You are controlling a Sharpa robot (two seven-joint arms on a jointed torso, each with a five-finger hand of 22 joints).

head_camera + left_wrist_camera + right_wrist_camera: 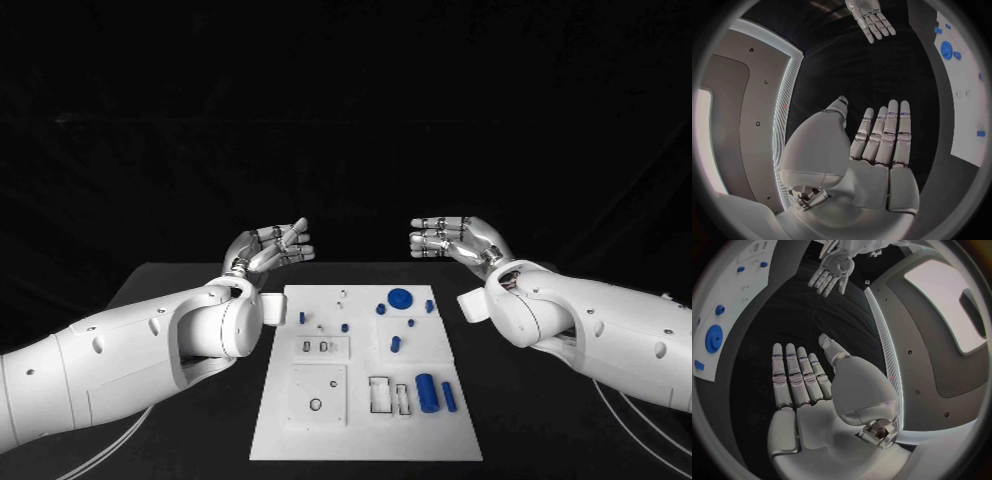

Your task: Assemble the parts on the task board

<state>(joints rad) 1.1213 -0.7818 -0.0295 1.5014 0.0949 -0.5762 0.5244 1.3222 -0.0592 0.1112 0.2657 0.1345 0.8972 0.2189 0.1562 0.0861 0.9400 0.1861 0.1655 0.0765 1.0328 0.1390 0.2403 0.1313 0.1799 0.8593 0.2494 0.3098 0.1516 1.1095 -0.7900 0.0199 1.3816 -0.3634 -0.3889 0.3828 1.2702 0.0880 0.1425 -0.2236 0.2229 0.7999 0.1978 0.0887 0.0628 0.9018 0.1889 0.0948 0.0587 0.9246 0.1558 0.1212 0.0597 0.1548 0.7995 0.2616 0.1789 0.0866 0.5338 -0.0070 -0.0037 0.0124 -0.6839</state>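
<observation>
Several blue parts point(427, 389) are seen lying loose on the white task board point(289, 440) at the table's middle, so assembly is judged barely begun. The left hand point(270, 246) and right hand point(456, 238) are raised beyond the board's far end, fingers extended, nothing held or touched.
</observation>
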